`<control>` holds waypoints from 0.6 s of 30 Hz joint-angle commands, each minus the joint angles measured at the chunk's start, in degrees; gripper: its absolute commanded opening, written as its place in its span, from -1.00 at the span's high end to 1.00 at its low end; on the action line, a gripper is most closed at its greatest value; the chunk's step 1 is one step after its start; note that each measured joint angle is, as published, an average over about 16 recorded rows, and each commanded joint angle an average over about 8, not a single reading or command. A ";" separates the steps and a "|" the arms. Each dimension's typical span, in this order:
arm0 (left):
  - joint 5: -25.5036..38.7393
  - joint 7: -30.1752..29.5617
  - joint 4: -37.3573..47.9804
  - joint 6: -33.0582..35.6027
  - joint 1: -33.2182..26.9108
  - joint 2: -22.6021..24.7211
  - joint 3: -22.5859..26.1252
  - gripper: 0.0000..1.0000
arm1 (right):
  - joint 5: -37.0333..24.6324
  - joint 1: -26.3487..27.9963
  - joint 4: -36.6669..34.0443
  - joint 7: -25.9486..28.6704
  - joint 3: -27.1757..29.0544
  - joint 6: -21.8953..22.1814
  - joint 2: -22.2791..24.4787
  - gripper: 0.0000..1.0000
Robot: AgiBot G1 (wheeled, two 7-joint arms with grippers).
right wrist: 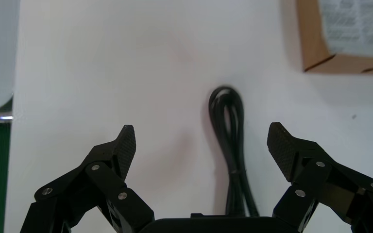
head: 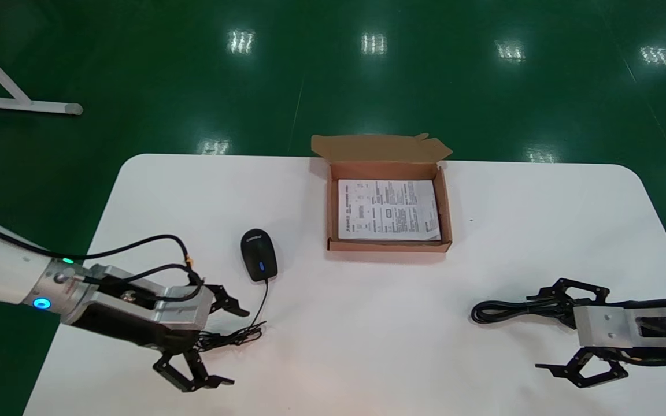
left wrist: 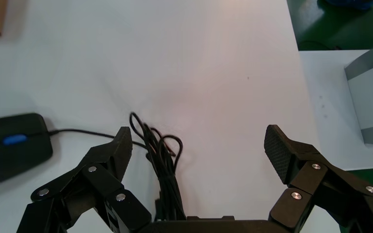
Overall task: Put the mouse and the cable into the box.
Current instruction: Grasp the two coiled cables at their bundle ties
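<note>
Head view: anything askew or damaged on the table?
Nothing stands out. Box open, leaflet flat inside; mouse intact, cord bunched at the open left gripper; cable folded by the open right gripper.

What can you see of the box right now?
The box is shallow brown cardboard, upright on the white table at its far middle. Its lid is open, folded back beyond the far wall. A printed sheet lies flat inside, covering most of the floor. Nothing else is in it; left gripper and right gripper, both open, are well clear.
</note>
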 commanded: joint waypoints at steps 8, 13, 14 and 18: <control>1.60 9.23 13.51 -0.66 -1.68 3.96 2.88 -1.00 | -5.24 4.87 -12.56 -8.06 -2.57 4.47 -4.51 -1.00; 2.02 12.53 18.06 -2.17 -2.23 4.92 3.28 -1.00 | -6.53 6.68 -16.88 -10.68 -3.20 7.37 -6.45 -1.00; 2.03 13.09 18.84 -2.67 -2.34 5.11 3.28 -1.00 | -6.70 6.97 -17.62 -11.08 -3.28 8.00 -6.84 -1.00; 1.96 14.96 21.39 -5.04 -2.47 5.91 3.15 -1.00 | -7.16 7.86 -20.15 -12.27 -3.48 10.45 -8.31 -1.00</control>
